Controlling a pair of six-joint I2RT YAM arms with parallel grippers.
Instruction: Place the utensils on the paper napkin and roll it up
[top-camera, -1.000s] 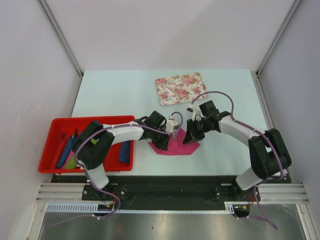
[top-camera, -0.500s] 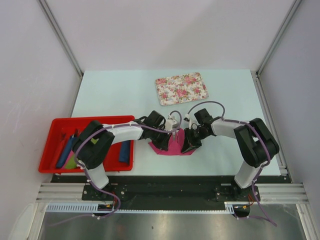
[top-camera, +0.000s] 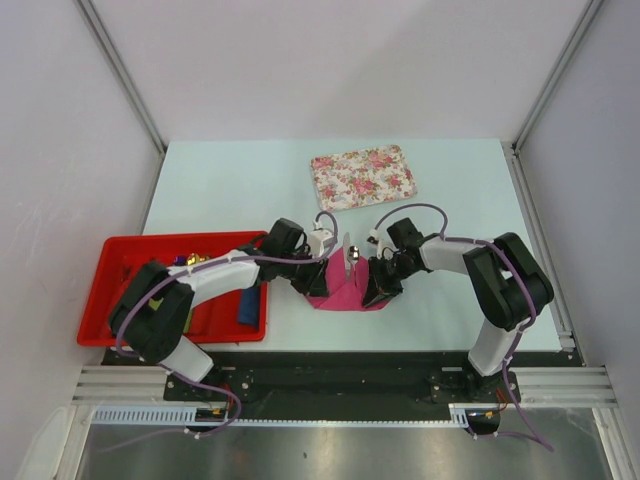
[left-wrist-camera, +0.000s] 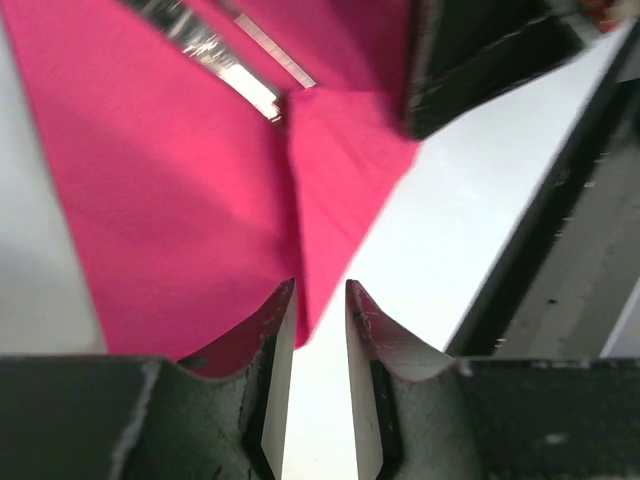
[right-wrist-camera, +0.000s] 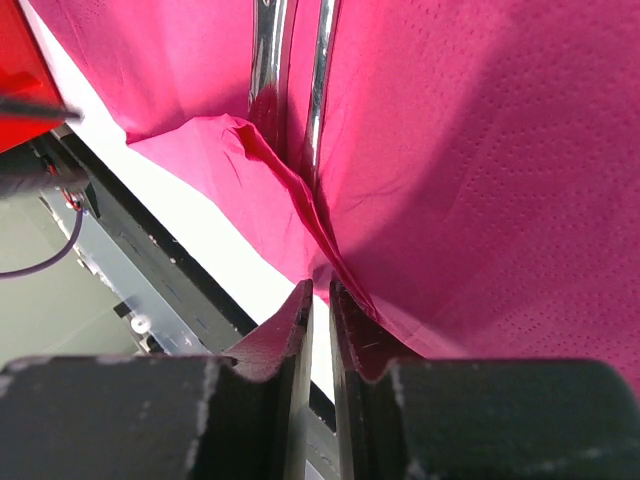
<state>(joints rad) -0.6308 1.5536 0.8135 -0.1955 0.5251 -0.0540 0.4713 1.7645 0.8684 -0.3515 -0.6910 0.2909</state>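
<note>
Just on the near side of the floral mat (top-camera: 362, 176), toward the arm bases: the paper napkin (top-camera: 345, 292) sits on the table, its middle flat under the utensils and its near edge folded up over their ends

- utensils (right-wrist-camera: 268, 60): two bright stems side by side on the pink sheet, in the valley of the fold; whether there are more, cannot tell
- right gripper (right-wrist-camera: 320, 290): fingers pressed almost together, pinching a raised fold at the napkin edge farthest from the mat
- left gripper (left-wrist-camera: 318, 296): fingers narrowly spread, white table showing through the gap; a napkin corner reaches the mouth of the gap but is not clamped
- red tray (top-camera: 110, 285): left of the mat and nearer the bases, not in play

Step, as judged: placing looks done. Rolling is only begun, since paper is folded over the stem ends and no tube is formed

Next move calls for a fresh left-hand grip on the free corner, then both claws carrying the edge over the stems together. Thin paper may tear, and the stems may slide out
</note>
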